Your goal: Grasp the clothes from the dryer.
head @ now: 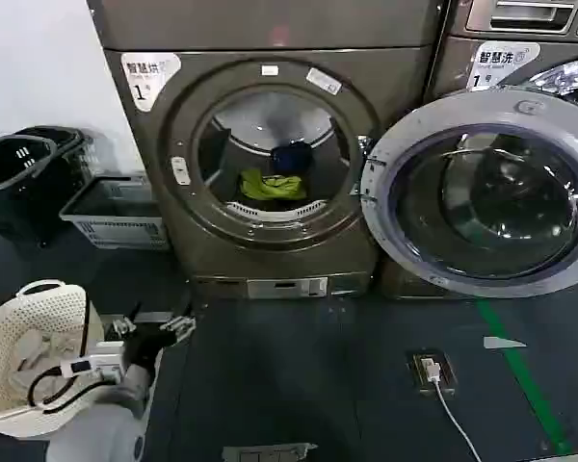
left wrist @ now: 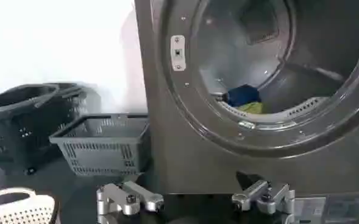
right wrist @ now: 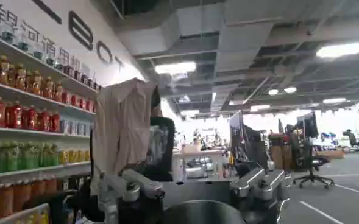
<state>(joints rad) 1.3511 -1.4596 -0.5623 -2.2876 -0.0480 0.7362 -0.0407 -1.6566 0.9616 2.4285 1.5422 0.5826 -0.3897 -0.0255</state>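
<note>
Left gripper (head: 176, 327) low, open-jawed; clothes (head: 273, 185) inside dryer (head: 270, 241).

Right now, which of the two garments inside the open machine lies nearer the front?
The yellow-green garment: it lies by the porthole's front lip in the dryer, while the dark blue garment sits behind it, deeper in the drum.

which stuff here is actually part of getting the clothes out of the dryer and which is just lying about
Part of the job:
yellow-green garment
dark blue garment
dryer, door open
left gripper, open, low before the dryer

Just lying about:
grey basket
black baskets
white mesh basket
second machine
</note>
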